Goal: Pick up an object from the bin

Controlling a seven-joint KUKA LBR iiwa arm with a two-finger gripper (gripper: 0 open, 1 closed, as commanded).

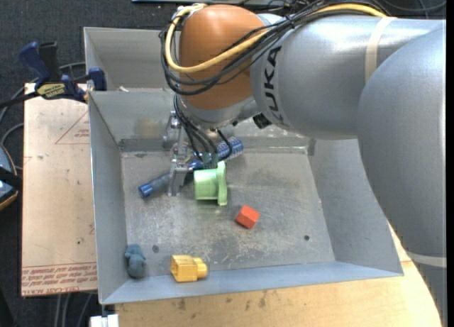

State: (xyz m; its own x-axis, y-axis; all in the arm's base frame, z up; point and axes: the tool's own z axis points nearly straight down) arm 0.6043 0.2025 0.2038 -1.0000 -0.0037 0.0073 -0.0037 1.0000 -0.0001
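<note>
My gripper (181, 164) reaches down under the arm's wrist into the back left part of the bin. Just below it lies a blue stick-like thing, with one end (151, 189) showing to the gripper's left and another blue end (231, 150) to its right. The stretch between the two ends is hidden by the gripper. A light green plastic piece (210, 183) lies right beside the gripper, on its right.
A small red cube (246, 217) sits near the bin's middle. A yellow block (188, 268) and a grey-blue lump (135, 260) lie by the front left wall. The arm with its orange cover and cables hangs over the back of the bin.
</note>
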